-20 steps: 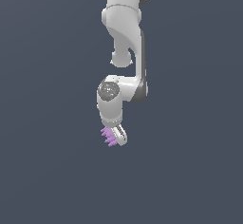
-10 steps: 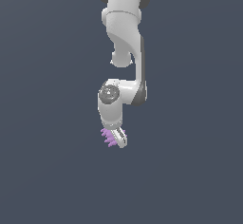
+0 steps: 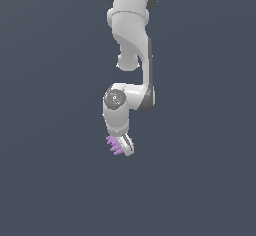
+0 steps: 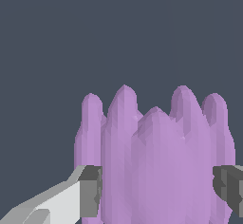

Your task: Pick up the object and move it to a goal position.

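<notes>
The object (image 3: 114,145) is a small light-purple spiky lump, sticking out toward the exterior view's left from the tip of the white arm. My gripper (image 3: 122,146) is shut on it and holds it in front of the plain dark grey backdrop. In the wrist view the object (image 4: 156,161) fills the space between the two grey pads (image 4: 90,191), which press on its two sides, and its ridged spikes point away from the camera. No goal marker shows in either view.
The white arm (image 3: 131,55) hangs down from the top of the exterior view. Plain dark grey lies all around it, with no other objects in sight.
The arm has drifted slightly toward the exterior view's right and a little lower, with the object staying in place as the gripper came down onto it.
</notes>
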### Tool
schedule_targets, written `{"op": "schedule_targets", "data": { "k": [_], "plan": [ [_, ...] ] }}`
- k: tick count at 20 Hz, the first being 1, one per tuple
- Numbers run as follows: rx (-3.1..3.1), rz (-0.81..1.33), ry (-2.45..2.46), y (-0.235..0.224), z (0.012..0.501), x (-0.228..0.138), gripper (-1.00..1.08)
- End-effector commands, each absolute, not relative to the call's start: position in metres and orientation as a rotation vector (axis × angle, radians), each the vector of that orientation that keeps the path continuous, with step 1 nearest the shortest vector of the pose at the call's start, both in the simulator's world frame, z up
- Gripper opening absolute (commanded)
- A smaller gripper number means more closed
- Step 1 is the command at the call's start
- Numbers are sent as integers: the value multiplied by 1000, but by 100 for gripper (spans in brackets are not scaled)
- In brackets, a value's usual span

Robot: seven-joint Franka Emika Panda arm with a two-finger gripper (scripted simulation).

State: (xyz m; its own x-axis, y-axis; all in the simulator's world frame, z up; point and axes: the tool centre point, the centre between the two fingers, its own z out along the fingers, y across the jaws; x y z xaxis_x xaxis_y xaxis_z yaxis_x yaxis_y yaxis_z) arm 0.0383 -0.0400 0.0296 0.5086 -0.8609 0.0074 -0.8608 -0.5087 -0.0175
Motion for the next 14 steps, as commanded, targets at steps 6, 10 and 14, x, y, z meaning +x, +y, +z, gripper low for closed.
{"op": "schedule_targets", "data": {
  "k": [6,10,14],
  "plan": [
    [-2721,-20,1550,-23,30,31,-100],
    [-2722,-17,1551,2,34,21,-100],
    [-2724,-14,1551,38,38,6,-100]
  ]
}}
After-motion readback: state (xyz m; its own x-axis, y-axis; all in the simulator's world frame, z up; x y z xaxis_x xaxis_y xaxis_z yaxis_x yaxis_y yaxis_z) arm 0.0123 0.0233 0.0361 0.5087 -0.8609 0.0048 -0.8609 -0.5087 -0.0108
